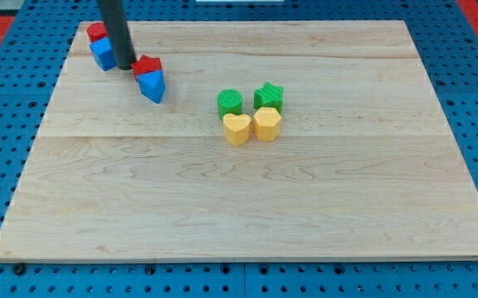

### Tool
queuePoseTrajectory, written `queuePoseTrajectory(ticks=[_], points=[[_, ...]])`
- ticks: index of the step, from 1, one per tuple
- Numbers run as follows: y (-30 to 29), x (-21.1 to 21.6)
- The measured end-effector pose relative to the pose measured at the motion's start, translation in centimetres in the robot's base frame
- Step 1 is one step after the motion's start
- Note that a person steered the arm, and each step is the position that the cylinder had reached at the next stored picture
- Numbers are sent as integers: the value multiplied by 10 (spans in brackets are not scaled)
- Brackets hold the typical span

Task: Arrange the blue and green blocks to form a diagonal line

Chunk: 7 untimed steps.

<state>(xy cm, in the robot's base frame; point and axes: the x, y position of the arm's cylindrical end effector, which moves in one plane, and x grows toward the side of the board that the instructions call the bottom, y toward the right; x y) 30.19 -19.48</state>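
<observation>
My tip stood at the tabletop's top left, between a blue block and another blue block, each touching a red block. No pincer was fitted. The green cylinder and green star sat mid-board against two yellow blocks. Judged light, rigid and prone to slide or rotate; push flat faces. Open room lay toward the bottom; the top-left edge was close.
</observation>
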Motion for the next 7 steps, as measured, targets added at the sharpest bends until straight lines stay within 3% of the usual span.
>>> queuePoseTrajectory(ticks=[1, 2, 3, 4, 5, 6, 7], points=[[-25, 27], [-84, 27], [-97, -3], [-70, -26], [-35, -11], [-46, 9], [-22, 50]])
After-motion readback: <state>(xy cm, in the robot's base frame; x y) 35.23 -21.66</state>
